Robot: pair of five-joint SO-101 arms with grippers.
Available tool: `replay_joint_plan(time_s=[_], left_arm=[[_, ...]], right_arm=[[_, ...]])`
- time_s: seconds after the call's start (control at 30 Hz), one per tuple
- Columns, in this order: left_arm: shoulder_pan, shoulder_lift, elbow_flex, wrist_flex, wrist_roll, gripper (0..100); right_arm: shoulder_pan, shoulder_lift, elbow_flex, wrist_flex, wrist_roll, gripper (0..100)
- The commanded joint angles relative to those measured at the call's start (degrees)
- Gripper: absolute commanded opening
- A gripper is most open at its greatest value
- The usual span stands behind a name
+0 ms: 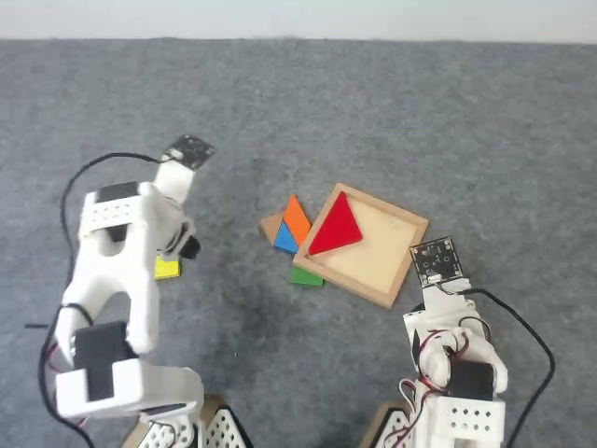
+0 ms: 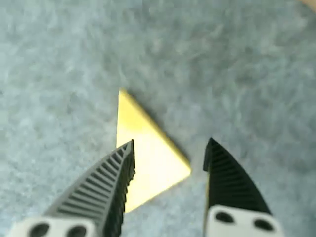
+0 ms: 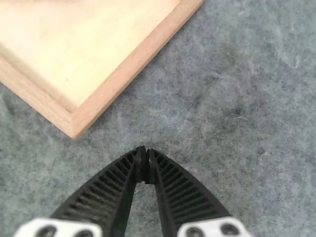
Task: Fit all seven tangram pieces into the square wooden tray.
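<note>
Found left claw (image 2: 171, 143) open, hanging over yellow triangle (image 2: 148, 153) lying flat on grey bench (image 1: 420, 121). Found right claw (image 3: 144, 150) closed, gripping nothing, near a corner of square wooden tray (image 3: 74, 49). Noted red triangle (image 1: 338, 227) inside tray, toward its 9 o'clock side. Noted orange parallelogram (image 1: 296, 220), blue triangle (image 1: 284, 240), green piece (image 1: 306, 276) and tan piece (image 1: 270, 225) clustered outside that side. Logged yellow triangle well apart, at tray's 9 o'clock.

Triangle (image 1: 336, 229) in tray (image 1: 378, 250), other pieces (image 1: 291, 233) alongside.
</note>
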Motion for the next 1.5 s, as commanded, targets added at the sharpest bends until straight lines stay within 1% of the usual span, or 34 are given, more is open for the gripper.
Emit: replay_joint_plan(time_s=[0.0,0.17,0.33,0.47,0.53,0.6,0.7,0.77,0.9,0.97,1.07,1.17,1.23,1.37,1.47], left_arm=[[-3.60,-1.32,-2.59,2.55,-5.98,23],[-8.18,5.19,-4.26,-5.36,-6.95,23],[-8.70,11.69,-6.64,-5.71,-11.43,23],[-8.26,13.80,-6.64,-8.79,-11.69,23],[-7.03,15.38,-6.64,-8.53,-11.96,23],[-6.33,16.70,-7.34,-5.80,-15.21,23],[-6.42,18.99,-11.91,4.13,-20.48,23],[-6.95,19.34,-14.73,9.58,-21.63,22],[-8.97,19.34,-17.80,14.42,-22.24,22],[-9.05,19.52,-17.63,16.53,-24.53,23],[-8.53,19.96,-17.54,17.05,-24.97,23],[-7.03,19.96,-17.54,16.44,-24.00,23],[-4.84,20.04,-17.45,16.09,-20.13,22],[2.29,19.52,-17.80,15.12,-11.52,22],[6.68,19.43,-17.80,12.48,-5.45,19]], right_arm=[[-0.31,-1.10,1.05,0.75,-0.09,0.8],[-0.31,-1.10,1.05,0.75,-0.09,0.8],[-0.31,-1.10,1.05,0.75,-0.09,0.8],[-0.31,-1.10,1.05,0.75,-0.09,0.8],[-0.31,-1.10,1.05,0.75,-0.09,0.8],[-0.31,-1.10,1.05,0.75,-0.09,0.8],[-0.31,-1.10,1.05,0.75,-0.09,0.8],[-0.31,-1.10,1.05,0.75,-0.09,0.8],[-0.31,-1.10,1.05,0.75,-0.09,0.8],[-0.31,-1.10,1.05,0.75,-0.09,0.8],[-0.31,-1.10,1.05,0.75,-0.09,0.8],[-0.31,-1.10,1.05,0.75,-0.09,0.8],[-0.31,-1.10,1.05,0.75,-0.09,0.8],[-0.31,-1.10,1.05,0.75,-0.09,0.8],[-0.31,-1.10,1.05,0.75,-0.09,0.8]])
